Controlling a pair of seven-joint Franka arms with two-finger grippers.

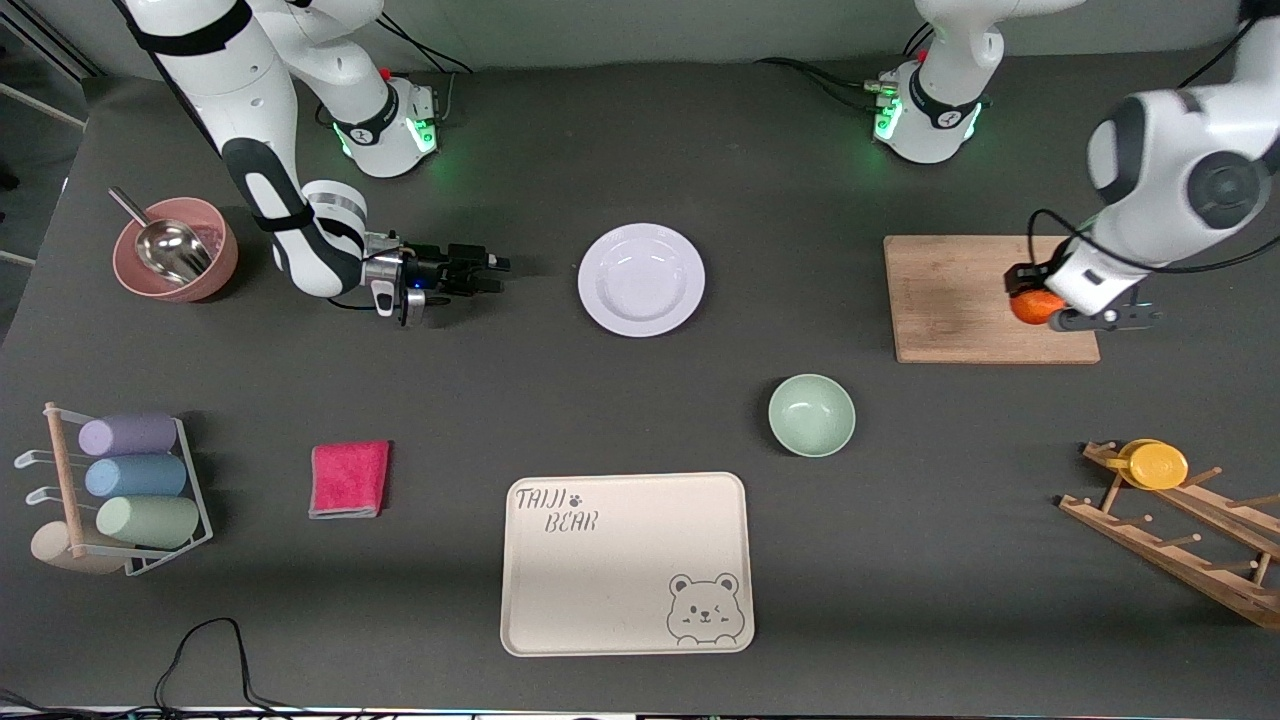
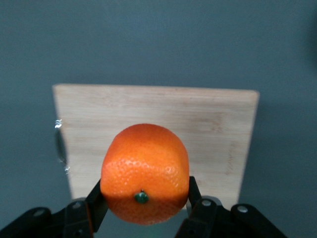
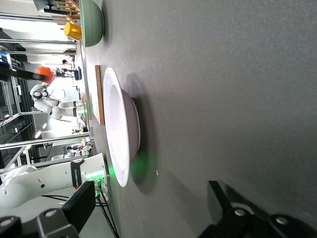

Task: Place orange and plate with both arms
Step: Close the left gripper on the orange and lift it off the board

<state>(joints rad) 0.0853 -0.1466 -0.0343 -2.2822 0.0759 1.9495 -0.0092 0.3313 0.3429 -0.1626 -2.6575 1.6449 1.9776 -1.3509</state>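
Observation:
My left gripper [image 1: 1035, 303] is shut on the orange [image 1: 1034, 306], a small bright-orange fruit, and holds it high above the wooden cutting board [image 1: 950, 298] at the left arm's end of the table. In the left wrist view the orange [image 2: 145, 172] sits between my two black fingers [image 2: 97, 202] with the board [image 2: 218, 124] under it. The white plate [image 1: 641, 279] lies at the table's middle. My right gripper [image 1: 497, 272] is open and empty, low over the table beside the plate on the right arm's side. The right wrist view shows the plate [image 3: 115, 130] edge-on ahead of the jaws.
A pale green bowl [image 1: 811, 414] and a beige bear-printed tray [image 1: 626, 563] lie nearer the camera than the plate. A pink bowl with a metal scoop [image 1: 176, 249], a pink cloth [image 1: 349, 479] and a cup rack [image 1: 130, 495] are toward the right arm's end. A wooden rack with a yellow mug [image 1: 1155, 465] stands near the board.

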